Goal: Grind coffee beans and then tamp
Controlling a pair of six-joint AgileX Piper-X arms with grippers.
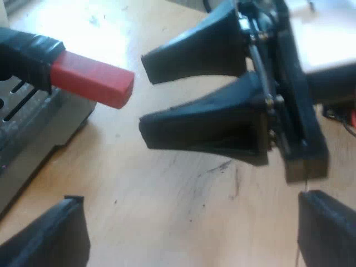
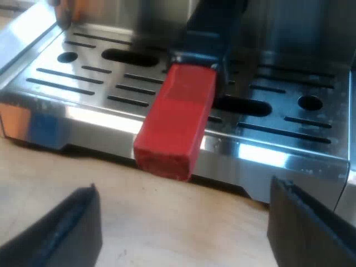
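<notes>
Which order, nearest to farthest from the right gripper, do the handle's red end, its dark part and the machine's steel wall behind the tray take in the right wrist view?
From the right gripper:
1. Red end, jutting past the drip tray front edge, towards the gripper.
2. Dark part of the handle, over the tray.
3. Steel wall, behind the tray.

Light wood tabletop (image 1: 167, 194) w/ dark scuffs (image 1: 221, 167), bright glare across part

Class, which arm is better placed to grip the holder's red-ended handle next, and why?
Likely right. The right pincer, open, faces the red end head-on; the left pincer, also open, sits off to the side, farther away.
</notes>
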